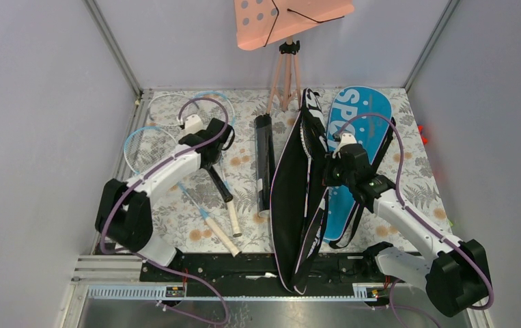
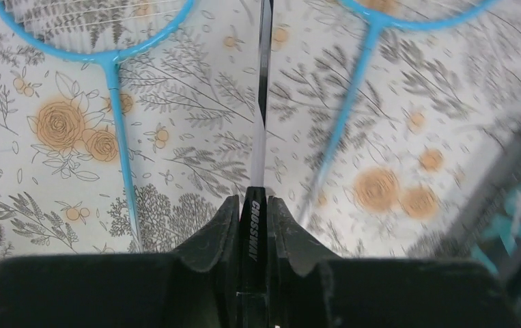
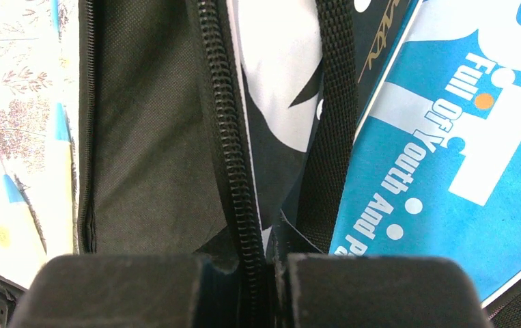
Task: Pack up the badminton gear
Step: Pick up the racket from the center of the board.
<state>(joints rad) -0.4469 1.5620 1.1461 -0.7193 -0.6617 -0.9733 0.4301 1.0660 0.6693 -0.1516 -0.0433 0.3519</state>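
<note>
Packing barely begun, we judge: nothing visible inside black bag [image 1: 288, 198]

Our left gripper [image 2: 257, 213] nipped narrow on black racket shaft [image 2: 263, 102] at left of table [image 1: 421, 171]; lifted or not, we cannot tell

Two blue-framed rackets [image 2: 119, 123] flat beside it

Our right gripper [image 3: 263, 258] pinched tight on zipper edge [image 3: 227, 137], holding black bag's mouth open

Black tube [image 1: 265, 164] between rackets and black bag; blue bag [image 1: 360, 116] just right

Left to pack, we reckon: rackets, tube; shuttlecocks we cannot spot

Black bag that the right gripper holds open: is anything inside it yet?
Only bare dark lining shows inside the black bag; nothing packed is visible. Its near end is in plain view, away from the right gripper, which pinches the zipper edge.
</note>
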